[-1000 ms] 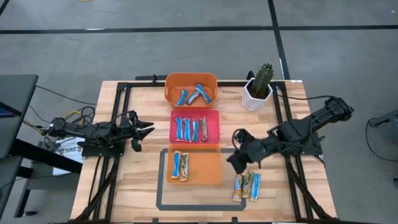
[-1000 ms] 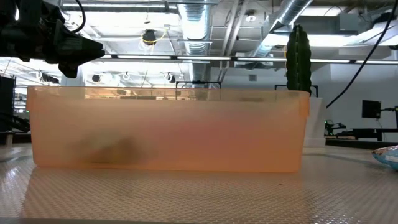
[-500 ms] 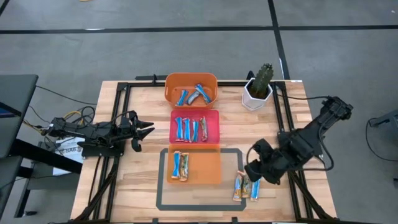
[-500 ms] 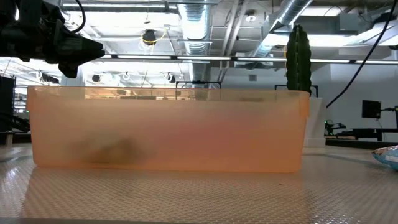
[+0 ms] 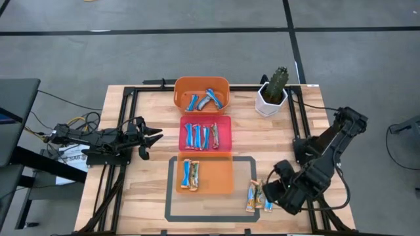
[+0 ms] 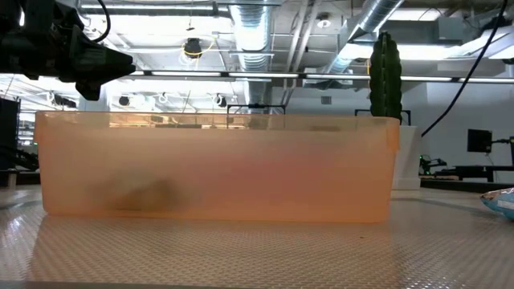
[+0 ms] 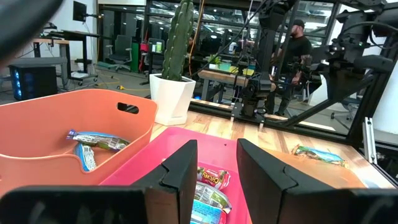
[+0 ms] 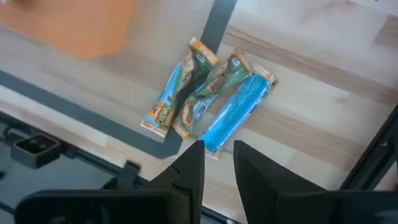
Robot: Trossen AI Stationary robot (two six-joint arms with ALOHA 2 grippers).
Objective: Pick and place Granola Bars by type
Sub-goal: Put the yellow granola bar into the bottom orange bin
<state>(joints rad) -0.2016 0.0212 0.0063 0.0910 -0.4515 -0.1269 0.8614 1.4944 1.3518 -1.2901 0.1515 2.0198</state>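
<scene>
The step in hand looks like the reach for the loose bars: the right gripper (image 5: 272,191) hangs over the three bars (image 5: 260,196) lying on the table just right of the near orange tray (image 5: 226,176), its claw narrowly apart and holding nothing. Of these three, two are multicoloured (image 8: 186,93) and one is blue (image 8: 239,110), side by side and touching, so the next move calls for coming down on a single bar without dragging its neighbour. The left gripper (image 5: 152,137) waits well left of the pink tray (image 5: 226,124), claw slightly apart and empty. The far orange tray (image 5: 180,88) holds about three bars, the pink tray about four, the near orange tray two.
</scene>
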